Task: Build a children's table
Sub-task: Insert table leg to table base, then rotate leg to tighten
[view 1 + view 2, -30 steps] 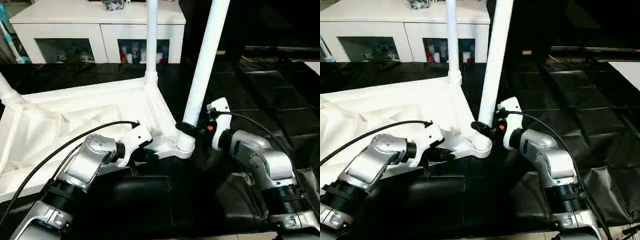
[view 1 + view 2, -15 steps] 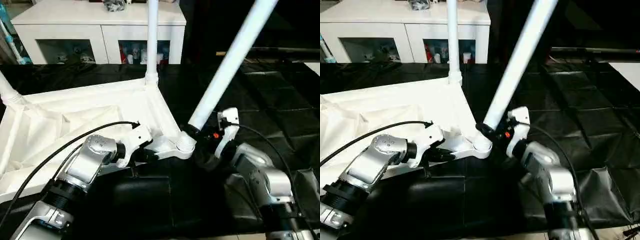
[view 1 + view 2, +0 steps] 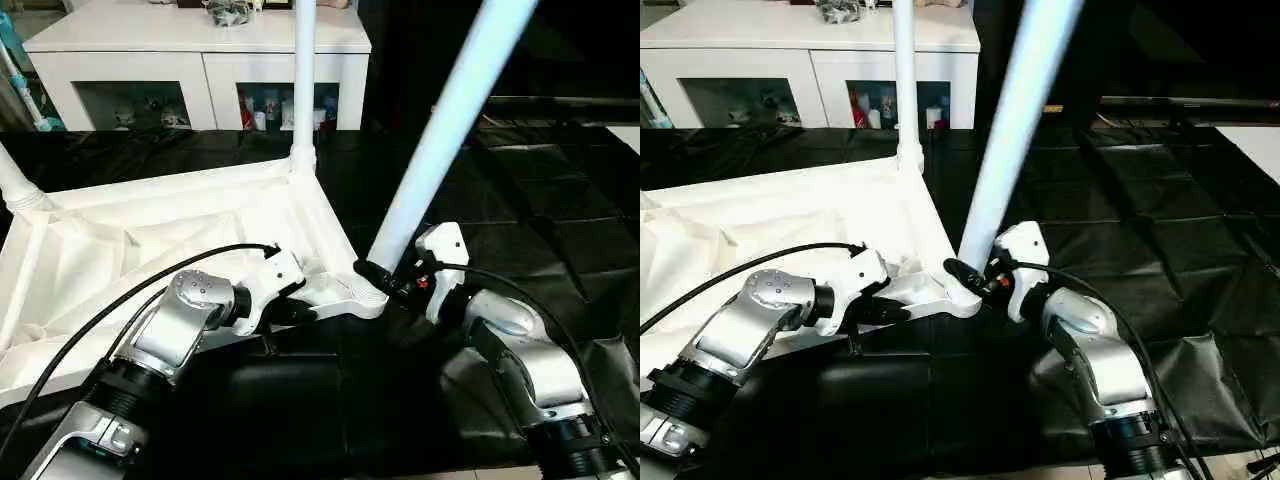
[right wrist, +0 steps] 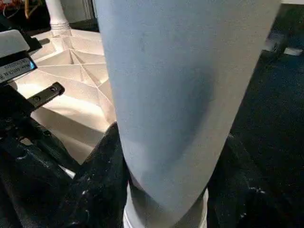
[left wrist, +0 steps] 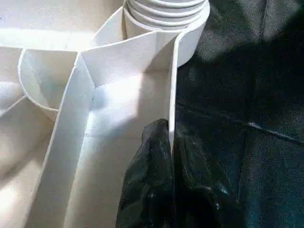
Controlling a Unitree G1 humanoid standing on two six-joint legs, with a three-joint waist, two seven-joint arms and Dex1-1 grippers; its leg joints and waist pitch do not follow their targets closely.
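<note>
At the near corner of the upturned table top [image 3: 150,240], my two arms meet from either side. From my head I see part of the white top lying ribs-up on black sheeting [image 3: 540,210], but only my left wrist camera shows how I hold it: my left jaws [image 5: 172,156] are clenched on the thin rim wall [image 5: 173,95], one black finger [image 5: 147,185] inside the rim and the other outside, just short of the ribbed corner socket [image 5: 166,12]. That same view shows the ribs meeting in a Y beside the socket.

My right jaws [image 3: 385,278] grasp the loose leg [image 3: 450,120] near its lower end, right at that corner socket. From my head the leg leans away from the top, up and out to my right, its upper end out of the picture. My right wrist view is almost filled by the leg's pale tube [image 4: 175,95], with my black fingers [image 4: 102,185] pressed on either side of it, and past it the X-braced underside [image 4: 71,61] and part of my left gripper [image 4: 19,61]. Whether the leg's end sits in the socket I cannot tell; my right jaws hide the joint.

At the far corner of the top an upright leg [image 3: 303,70] stands in its socket, and another leg's base [image 3: 15,180] shows at the top's far left corner. Beyond the top stands a white cabinet [image 3: 200,60] with small things behind its glass doors. A black cable [image 3: 120,300] loops over my left forearm.
</note>
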